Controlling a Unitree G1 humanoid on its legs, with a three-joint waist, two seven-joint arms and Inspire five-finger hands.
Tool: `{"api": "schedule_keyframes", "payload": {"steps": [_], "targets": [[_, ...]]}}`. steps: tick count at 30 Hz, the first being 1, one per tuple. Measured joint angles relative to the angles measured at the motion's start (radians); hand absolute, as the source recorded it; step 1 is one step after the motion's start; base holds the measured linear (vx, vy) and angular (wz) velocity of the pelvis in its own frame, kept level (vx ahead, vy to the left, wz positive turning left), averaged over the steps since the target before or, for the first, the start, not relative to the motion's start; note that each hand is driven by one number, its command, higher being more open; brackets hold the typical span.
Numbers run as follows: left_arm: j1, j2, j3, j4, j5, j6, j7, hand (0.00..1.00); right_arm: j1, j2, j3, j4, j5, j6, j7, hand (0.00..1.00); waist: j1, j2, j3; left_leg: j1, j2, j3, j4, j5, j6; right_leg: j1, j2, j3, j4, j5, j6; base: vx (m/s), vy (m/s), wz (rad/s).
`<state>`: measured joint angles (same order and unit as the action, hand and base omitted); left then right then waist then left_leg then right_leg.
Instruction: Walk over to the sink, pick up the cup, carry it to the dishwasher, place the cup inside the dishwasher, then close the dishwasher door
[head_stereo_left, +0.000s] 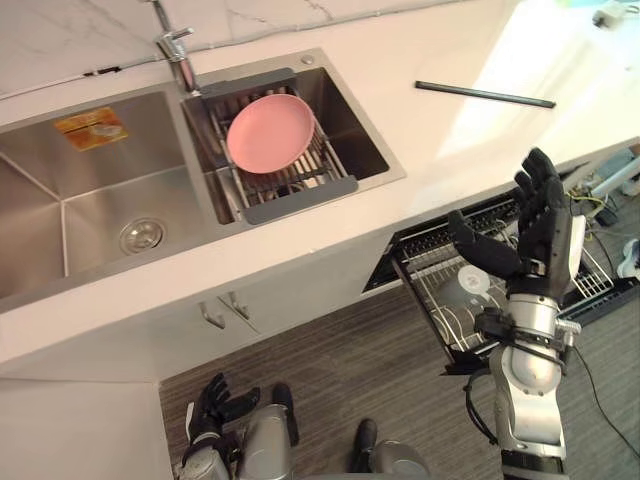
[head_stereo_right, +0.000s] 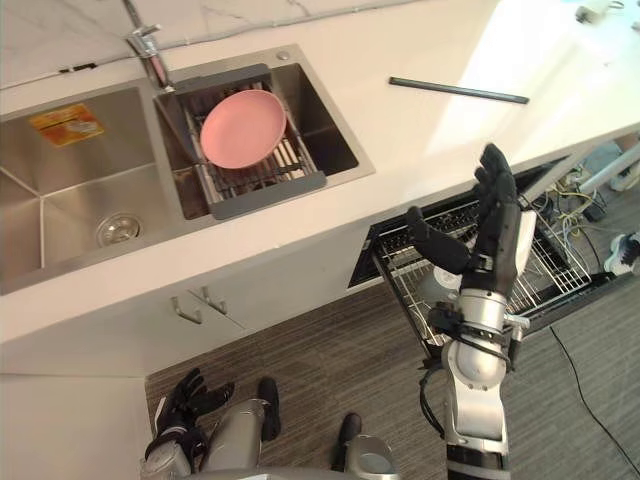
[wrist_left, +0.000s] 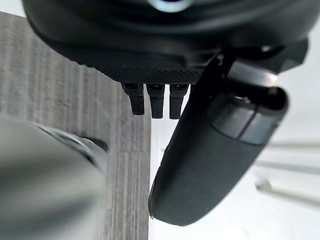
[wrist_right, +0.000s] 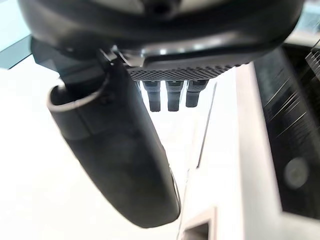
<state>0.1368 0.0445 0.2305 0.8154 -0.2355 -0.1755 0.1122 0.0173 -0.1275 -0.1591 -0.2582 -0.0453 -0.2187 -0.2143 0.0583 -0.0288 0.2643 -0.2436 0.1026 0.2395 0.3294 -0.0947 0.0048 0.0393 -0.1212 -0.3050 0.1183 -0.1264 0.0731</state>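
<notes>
**Cup (head_stereo_left: 475, 280) seems to be still at the sink; the door is open**

The cup, as far as I can judge, is not the small white round thing that lies in the pulled-out wire rack of the dishwasher, just behind the thumb of the right hand (head_stereo_left: 545, 240). It is partly covered, so I cannot be fully sure of it. The right hand is raised above the rack with its fingers straight and the thumb spread away, and it holds nothing. The left hand (head_stereo_left: 212, 405) hangs low near the grey wooden floor (head_stereo_left: 330, 350), fingers relaxed and empty.

The placing step is still to come, and so is closing. The next move, I think, asks to go to the sink and reach to the drying rack with the right hand.

The eye views give the whole layout: the white desk (head_stereo_left: 450, 140), the stainless steel double sink (head_stereo_left: 90, 200), and a round pink plate (head_stereo_left: 268, 132) on a grey drying rack (head_stereo_left: 300, 200). The right wrist view adds the close look: nothing lies between the thumb and the fingers. The left wrist view shows the same for the left hand, with the floor beyond it.
</notes>
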Motion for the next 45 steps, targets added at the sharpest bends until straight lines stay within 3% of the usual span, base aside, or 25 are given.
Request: {"api": "schedule_keyframes", "payload": {"steps": [3, 5, 7, 8, 10, 11, 13, 15, 16, 19, 23, 24, 25, 26, 27, 29, 36, 40, 41, 45], "targets": [[0.016, 0.015, -0.001, 0.005, 0.003, -0.001, 0.0, 0.9, -0.018, -0.026, 0.06, 0.006, -0.041, 0.0, 0.015, 0.9, 0.003, -0.003, -0.001, 0.009, -0.036, -0.005, 0.053, -0.06, 0.016, -0.003, -0.053, -0.008, 0.097, -0.075, 0.012, 0.03, 0.147, 0.18], [0.04, 0.036, -0.002, 0.01, 0.006, -0.001, -0.001, 0.9, -0.028, -0.04, 0.09, 0.034, -0.079, 0.0, 0.02, 0.9, -0.001, -0.029, -0.018, 0.018, -0.075, -0.014, 0.104, -0.115, 0.03, -0.023, -0.119, -0.013, 0.244, -0.157, 0.029, 0.1, 0.185, 0.22], [0.046, 0.05, -0.024, 0.019, 0.025, -0.001, 0.005, 0.9, -0.05, -0.068, 0.105, 0.072, -0.088, 0.001, 0.023, 0.9, -0.008, -0.031, -0.02, 0.032, -0.095, -0.039, 0.12, -0.138, 0.047, -0.081, -0.15, 0.034, 0.427, -0.151, 0.0, 0.16, 0.144, 0.43], [0.047, 0.064, -0.039, 0.019, 0.032, -0.001, 0.004, 0.9, -0.053, -0.084, 0.107, 0.094, -0.105, 0.001, 0.027, 0.9, -0.02, -0.032, -0.021, 0.047, -0.103, -0.073, 0.121, -0.141, 0.061, -0.141, -0.145, 0.103, 0.557, -0.124, -0.054, 0.17, 0.138, 0.7], [0.046, 0.073, -0.044, 0.018, 0.04, -0.001, 0.006, 0.9, -0.053, -0.094, 0.108, 0.105, -0.116, 0.002, 0.037, 0.9, -0.034, -0.036, -0.024, 0.064, -0.114, -0.121, 0.113, -0.14, 0.057, -0.163, -0.113, 0.17, 0.592, -0.168, -0.044, 0.21, 0.041, 0.84], [0.04, 0.076, -0.043, 0.017, 0.04, -0.001, 0.01, 0.9, -0.063, -0.117, 0.119, 0.105, -0.122, 0.002, 0.043, 0.9, -0.037, -0.041, -0.027, 0.085, -0.124, -0.16, 0.086, -0.133, 0.047, -0.203, -0.066, 0.237, 0.562, -0.194, -0.047, 0.23, -0.036, 0.84], [0.035, 0.078, -0.044, 0.017, 0.04, -0.002, 0.014, 0.9, -0.087, -0.15, 0.13, 0.116, -0.14, 0.0, 0.056, 0.9, -0.049, -0.039, -0.027, 0.103, -0.124, -0.206, 0.06, -0.123, 0.035, -0.248, -0.01, 0.297, 0.478, -0.191, -0.04, 0.24, -0.083, 0.87], [0.033, 0.085, -0.045, 0.017, 0.041, -0.004, 0.014, 0.9, -0.087, -0.183, 0.13, 0.115, -0.154, 0.0, 0.057, 0.9, -0.048, -0.056, -0.038, 0.106, -0.142, -0.237, 0.077, -0.124, 0.015, -0.265, 0.009, 0.334, 0.319, -0.089, -0.033, 0.24, -0.13, 0.86], [0.029, 0.077, -0.045, 0.029, 0.041, 0.0, 0.015, 0.9, -0.081, -0.199, 0.128, 0.118, -0.154, 0.001, 0.057, 0.9, -0.057, -0.041, -0.047, 0.102, -0.142, -0.268, 0.097, -0.134, 0.002, -0.254, 0.013, 0.325, 0.33, -0.071, 0.006, 0.23, -0.125, 0.69], [0.045, 0.051, -0.044, 0.022, 0.042, -0.007, 0.015, 0.9, -0.06, -0.212, 0.129, 0.118, -0.153, 0.003, 0.062, 0.9, -0.046, 0.013, -0.083, 0.096, -0.082, -0.283, 0.099, -0.149, -0.023, -0.188, 0.058, 0.255, 0.241, -0.058, -0.02, 0.29, -0.148, 0.51], [0.045, 0.047, -0.044, 0.021, 0.042, -0.005, 0.014, 0.9, 0.007, -0.209, 0.127, 0.116, -0.153, 0.004, 0.068, 0.9, -0.04, 0.019, -0.079, 0.067, -0.017, -0.198, 0.317, -0.143, -0.044, -0.026, 0.092, 0.198, 0.126, -0.048, -0.039, 0.2, -0.099, 0.38], [0.045, 0.046, -0.044, 0.021, 0.042, -0.005, 0.014, 0.9, 0.008, -0.205, 0.126, 0.113, -0.153, 0.004, 0.068, 0.9, -0.039, 0.017, -0.076, 0.051, -0.012, -0.186, 0.353, -0.135, -0.057, -0.005, 0.089, 0.196, 0.111, -0.047, -0.042, 0.16, 0.005, 0.05], [0.042, 0.045, -0.044, 0.021, 0.042, -0.005, 0.014, 0.9, 0.008, -0.2, 0.125, 0.107, -0.153, 0.0, 0.062, 0.9, -0.037, 0.016, -0.075, 0.046, -0.003, -0.163, 0.34, -0.167, -0.048, 0.01, 0.084, 0.199, 0.102, -0.046, -0.043, 0.13, 0.042, 0.03], [0.038, 0.045, -0.044, 0.019, 0.043, -0.005, 0.014, 0.9, 0.008, -0.2, 0.118, 0.101, -0.153, -0.001, 0.06, 0.9, -0.044, 0.027, -0.073, 0.05, 0.008, -0.158, 0.202, -0.129, -0.053, 0.01, 0.089, 0.196, 0.102, -0.047, -0.042, 0.11, 0.065, 0.01], [0.032, 0.046, -0.044, 0.018, 0.044, -0.005, 0.014, 0.9, 0.009, -0.199, 0.113, 0.101, -0.153, -0.001, 0.06, 0.9, -0.044, 0.032, -0.069, 0.058, 0.012, -0.159, 0.161, -0.124, -0.047, 0.01, 0.092, 0.197, 0.101, -0.047, -0.041, 0.09, 0.095, 0.09], [0.02, 0.059, -0.045, 0.014, 0.065, -0.006, 0.014, 0.9, 0.018, -0.187, 0.108, 0.099, -0.153, 0.0, 0.063, 0.9, -0.044, 0.019, -0.066, 0.096, -0.024, -0.16, 0.077, -0.109, -0.025, 0.015, 0.072, 0.221, 0.065, -0.042, -0.03, 0.09, 0.141, 0.11], [0.043, 0.065, -0.04, 0.016, 0.082, -0.006, 0.015, 0.9, 0.024, -0.188, 0.105, 0.099, -0.194, 0.0, 0.078, 0.9, -0.045, 0.024, -0.063, 0.166, -0.052, -0.145, -0.005, -0.084, -0.015, 0.058, 0.049, 0.261, 0.018, -0.035, -0.02, 0.02, 0.036, -0.03], [0.036, 0.064, -0.041, 0.02, 0.114, -0.005, 0.012, 0.9, 0.038, -0.196, 0.104, 0.133, -0.234, 0.003, 0.086, 0.9, -0.056, 0.023, -0.064, 0.181, -0.051, -0.139, -0.084, -0.033, -0.026, 0.036, 0.054, 0.274, 0.016, -0.017, -0.018, -0.01, -0.039, -0.06], [0.034, 0.066, -0.044, 0.051, 0.117, -0.003, 0.012, 0.9, 0.073, -0.216, 0.103, 0.167, -0.274, 0.022, 0.088, 0.9, -0.072, 0.023, -0.085, 0.187, -0.071, -0.14, -0.219, 0.098, -0.022, -0.006, 0.053, 0.299, -0.037, 0.043, -0.015, 0.0, 0.0, 0.0], [0.034, 0.066, -0.044, 0.051, 0.117, -0.003, 0.012, 0.9, 0.073, -0.216, 0.104, 0.167, -0.275, 0.022, 0.088, 0.9, -0.072, 0.023, -0.085, 0.187, -0.071, -0.14, -0.219, 0.098, -0.022, -0.006, 0.052, 0.299, -0.037, 0.043, -0.015, 0.0, 0.0, 0.0]]}}
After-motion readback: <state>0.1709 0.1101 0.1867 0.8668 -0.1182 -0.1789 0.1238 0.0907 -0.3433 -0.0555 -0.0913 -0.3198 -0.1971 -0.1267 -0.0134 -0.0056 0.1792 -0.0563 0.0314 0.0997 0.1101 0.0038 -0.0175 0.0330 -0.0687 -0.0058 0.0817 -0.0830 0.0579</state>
